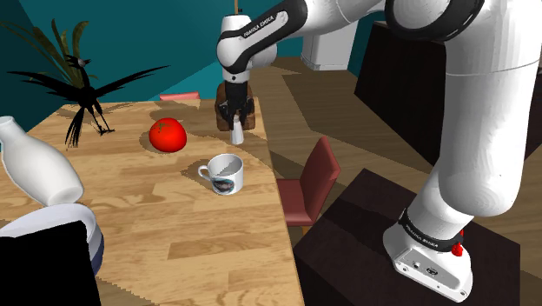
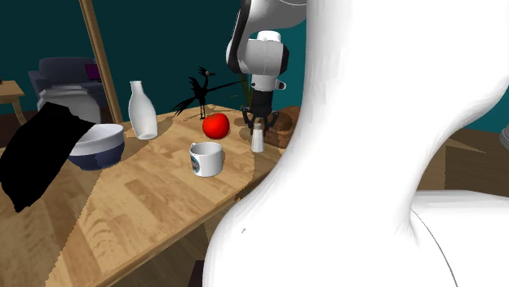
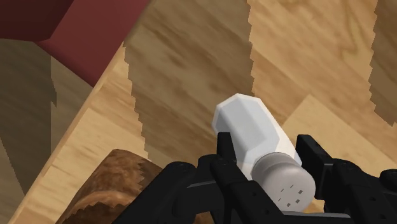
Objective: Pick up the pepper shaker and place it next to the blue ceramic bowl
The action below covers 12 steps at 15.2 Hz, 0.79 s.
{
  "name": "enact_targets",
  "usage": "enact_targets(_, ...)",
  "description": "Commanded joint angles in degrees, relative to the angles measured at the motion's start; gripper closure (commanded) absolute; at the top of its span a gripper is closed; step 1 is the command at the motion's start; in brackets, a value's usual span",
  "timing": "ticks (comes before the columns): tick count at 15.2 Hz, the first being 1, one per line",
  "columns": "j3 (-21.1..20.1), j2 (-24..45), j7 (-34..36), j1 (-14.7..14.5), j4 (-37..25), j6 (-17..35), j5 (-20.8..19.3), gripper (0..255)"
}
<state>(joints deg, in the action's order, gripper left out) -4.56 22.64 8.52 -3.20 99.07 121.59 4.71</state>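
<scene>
two fingers of the end effector (image 3: 267, 151) pinch the pepper shaker (image 3: 253, 135) high on its white body, just under the grey cap, at the counter (image 1: 200, 235) edge beside a brown lump (image 3: 108, 186). you can't quite tell whether its base has left the wood. in the shoulder view the blue bowl (image 2: 102, 153) lies at 8 o'clock from the shaker, with the mug (image 1: 224, 174) at 6 and the tomato (image 1: 167, 135) at 9. carry it low and you'd likely clip the mug. so high a grip may let it swing or slip, and a drop here could go over the edge. the mug looks empty. the bowl's inside shows white, part covered by a black shape (image 2: 37, 159), so check your landing spot.
</scene>
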Motion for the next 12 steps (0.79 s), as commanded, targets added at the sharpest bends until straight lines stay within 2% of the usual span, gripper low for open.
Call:
enact_targets(1,-0.02,-0.61,0.16,-0.03,-0.56,-1.15,-0.02,255)
enact_targets(12,-0.04,-3.35,0.75,0.05,-5.21,-8.53,-0.09,255)
